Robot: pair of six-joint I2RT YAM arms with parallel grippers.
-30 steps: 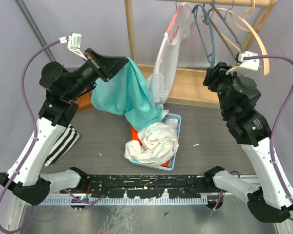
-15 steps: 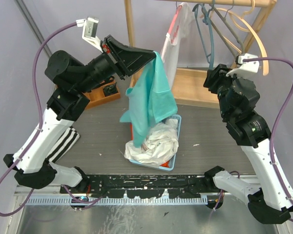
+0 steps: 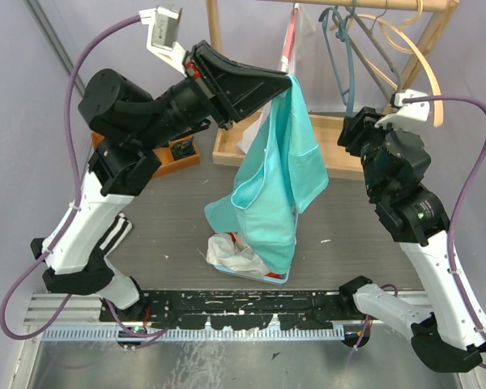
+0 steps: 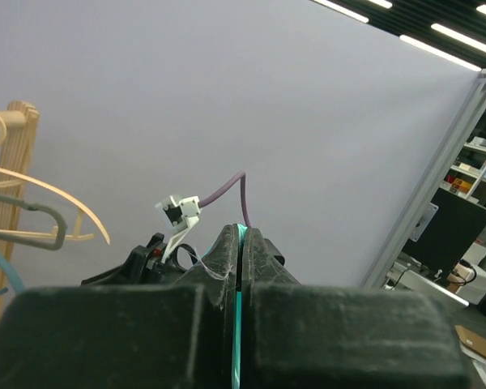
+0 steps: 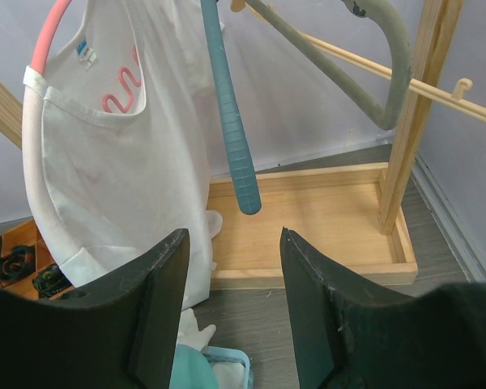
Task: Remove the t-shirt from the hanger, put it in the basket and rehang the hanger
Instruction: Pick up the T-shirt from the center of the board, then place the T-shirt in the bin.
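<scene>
A white t-shirt [image 5: 105, 186] hangs on a pink hanger [image 5: 44, 40] from the wooden rack; in the top view the pink hanger [image 3: 290, 36] and part of the white t-shirt show above the left gripper. My left gripper [image 3: 287, 79] is raised high in front of it, shut on the edge of a teal t-shirt [image 3: 279, 190] that drapes down over the basket. A thin teal strip [image 4: 239, 340] shows between its closed fingers. My right gripper [image 5: 233, 235] is open and holds nothing, right of the white t-shirt, facing the rack base.
A blue basket [image 3: 279, 278] with white cloth [image 3: 235, 251] sits mid-table under the teal t-shirt. A teal hanger [image 5: 231, 121] and a grey hanger [image 5: 389, 57] hang bare on the rack above its wooden base tray [image 5: 324, 211]. Striped cloth [image 3: 117, 231] lies at the left.
My left arm has swung up and to the right, lifting the teal t-shirt from beside the basket to hang in front of the rack. The right arm has not moved.
</scene>
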